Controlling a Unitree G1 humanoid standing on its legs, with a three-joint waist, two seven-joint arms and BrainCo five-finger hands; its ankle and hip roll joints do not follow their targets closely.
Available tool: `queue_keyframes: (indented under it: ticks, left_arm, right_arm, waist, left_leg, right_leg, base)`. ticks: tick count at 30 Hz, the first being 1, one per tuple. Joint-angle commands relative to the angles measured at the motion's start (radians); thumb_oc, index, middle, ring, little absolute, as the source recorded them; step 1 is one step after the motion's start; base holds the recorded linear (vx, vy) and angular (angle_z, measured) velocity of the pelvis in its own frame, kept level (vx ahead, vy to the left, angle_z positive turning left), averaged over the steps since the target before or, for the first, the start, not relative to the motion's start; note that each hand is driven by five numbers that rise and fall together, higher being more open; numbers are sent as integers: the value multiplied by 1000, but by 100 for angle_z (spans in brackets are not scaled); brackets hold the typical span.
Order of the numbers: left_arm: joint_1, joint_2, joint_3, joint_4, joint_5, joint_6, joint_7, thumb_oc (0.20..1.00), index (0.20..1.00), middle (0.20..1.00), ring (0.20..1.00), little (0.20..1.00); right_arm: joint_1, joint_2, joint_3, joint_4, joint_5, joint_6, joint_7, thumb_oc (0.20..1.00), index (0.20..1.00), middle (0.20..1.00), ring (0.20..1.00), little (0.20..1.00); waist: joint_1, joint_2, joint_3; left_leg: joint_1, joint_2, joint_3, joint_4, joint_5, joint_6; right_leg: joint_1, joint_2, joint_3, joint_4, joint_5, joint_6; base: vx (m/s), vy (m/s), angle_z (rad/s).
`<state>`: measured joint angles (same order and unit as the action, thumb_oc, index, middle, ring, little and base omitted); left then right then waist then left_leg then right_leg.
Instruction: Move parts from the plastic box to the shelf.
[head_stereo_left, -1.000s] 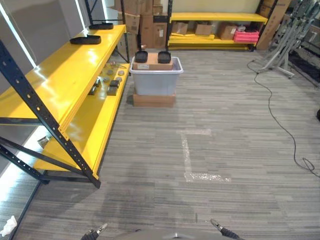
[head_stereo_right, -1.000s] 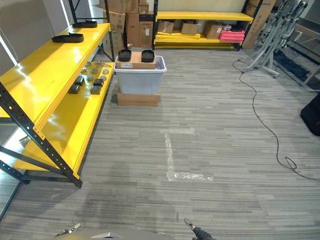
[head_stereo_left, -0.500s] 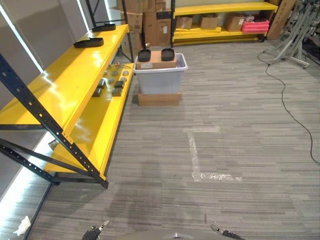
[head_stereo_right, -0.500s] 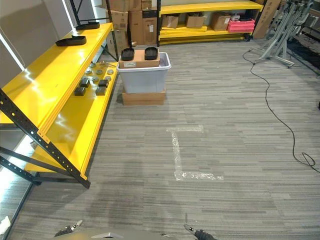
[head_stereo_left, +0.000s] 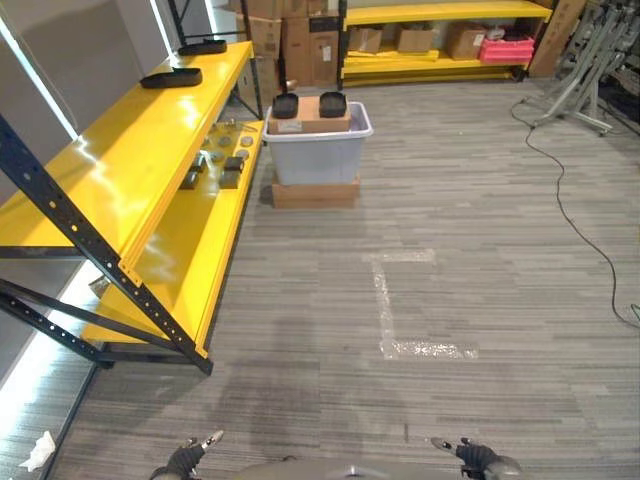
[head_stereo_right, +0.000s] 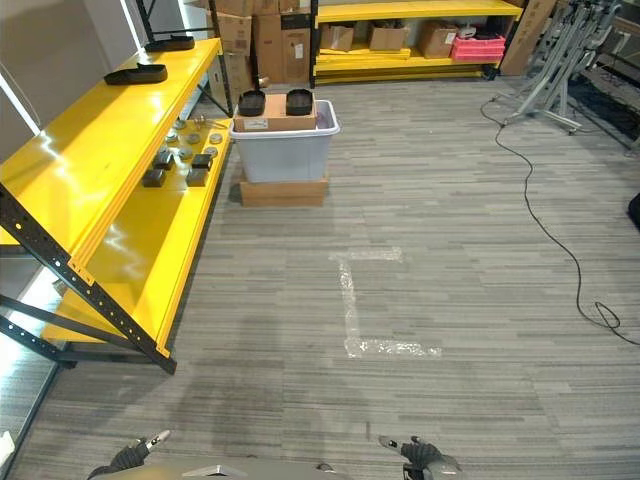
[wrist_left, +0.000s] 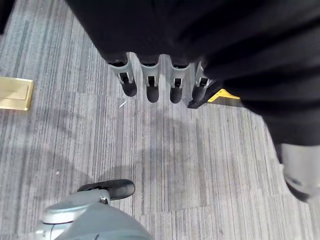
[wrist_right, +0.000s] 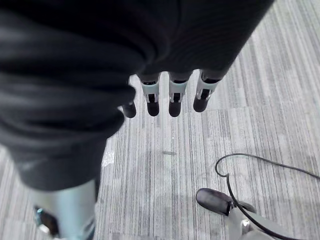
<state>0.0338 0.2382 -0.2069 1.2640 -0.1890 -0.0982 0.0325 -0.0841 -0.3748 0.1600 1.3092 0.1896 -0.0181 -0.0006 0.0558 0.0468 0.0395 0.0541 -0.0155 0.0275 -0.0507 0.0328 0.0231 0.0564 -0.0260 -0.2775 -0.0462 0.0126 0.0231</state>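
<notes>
Parts (head_stereo_left: 286, 106) — black, rounded — atop rectangular plastic box (head_stereo_left: 318, 158)

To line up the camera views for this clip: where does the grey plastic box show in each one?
Left eye view: the grey plastic box sits upper centre, on a flat cardboard box, beside the yellow shelf.
Right eye view: same spot, a little further left.
Left wrist view: not in it, just floor.
Right wrist view: not in it, just floor.
Shared landmark: the tape mark on the floor, seen in both eye views.
</notes>
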Motion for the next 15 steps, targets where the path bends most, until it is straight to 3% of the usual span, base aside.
queue_keyframes:
  ticks: [1, 8, 10, 15]
  left_arm:
    - [-65, 75, 15, -9, 62, -26, -3, 1000, 1000, 1000, 1000, 1000]
    - [-64, 105, 21, 7, 108, -30, 14, 1000, 1000, 1000, 1000, 1000]
    - [-53, 103, 74, -45, 61, -58, 55, 1000, 1000, 1000, 1000, 1000]
    - [-57, 100, 76, -46, 54, -68, 70, 1000, 1000, 1000, 1000, 1000]
  right_arm:
    - [-63, -12, 58, 5, -45, -26, -8, 1000, 1000, 1000, 1000, 1000]
    - [-58, -15, 59, 21, -37, -25, 9, 1000, 1000, 1000, 1000, 1000]
    - [-20, -8, 18, -82, 1, -67, -38, 1000, 1000, 1000, 1000, 1000]
    - [-6, 0, 20, -75, -3, -72, -44, 1000, 1000, 1000, 1000, 1000]
  waist:
    - [9, -61, 31]
    - [8, -62, 25]
    - [2, -67, 30]
    - [-4, -72, 30]
  left_leg:
    - [49, 20, -47, -37, -87, -46]
    - [67, 13, -46, -37, -98, -42]
    - [72, 10, -48, -37, -100, -40]
    - [77, 5, -46, -37, -106, -35]
  right_leg:
    - [70, -89, 1, -41, -27, 108]
    - [84, -96, 6, -41, -31, 112]
    - [90, -98, 8, -41, -30, 114]
    - [96, -103, 8, -41, -25, 116]
  base:
    - [26, 28, -14]
    - [32, 22, -8]
    - [33, 33, -2]
    - [11, 13, 0]
